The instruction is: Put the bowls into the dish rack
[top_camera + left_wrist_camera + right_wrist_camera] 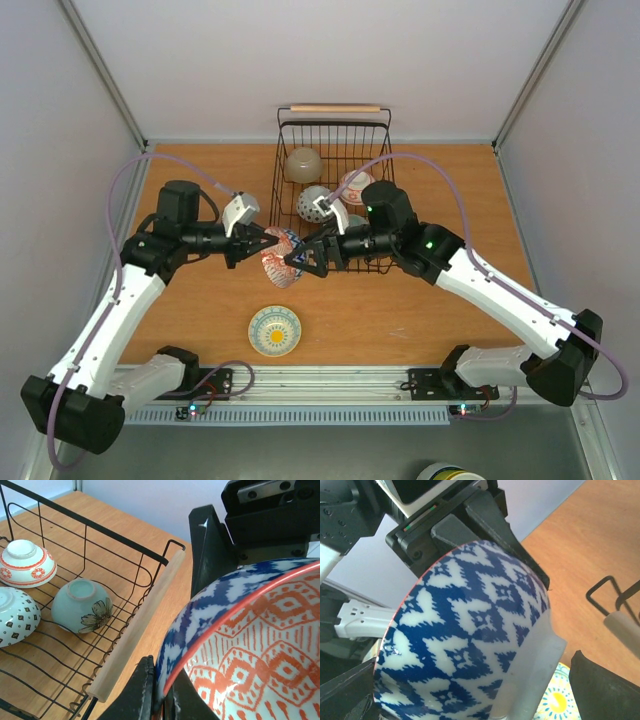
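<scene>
A bowl (281, 260) with a blue patterned outside (470, 635) and a red patterned inside (260, 645) hangs tilted above the table, just left of the dish rack (280, 150). My left gripper (262, 243) is shut on its rim (162, 680), one finger inside and one outside. From the right, my right gripper (297, 258) stands open (475, 692), its jaws spread wide on either side of the bowl's body. Upside down in the black wire rack lie a beige bowl (304, 164), a dotted bowl (316, 203), a red-and-white bowl (25, 565) and a pale green flowered bowl (82, 605).
A plate (274, 331) with a yellow centre sits upright on the wooden table near the front edge, below the held bowl; it also shows in the right wrist view (560, 700). The rack's near wooden handle (140, 625) lies close beside the held bowl.
</scene>
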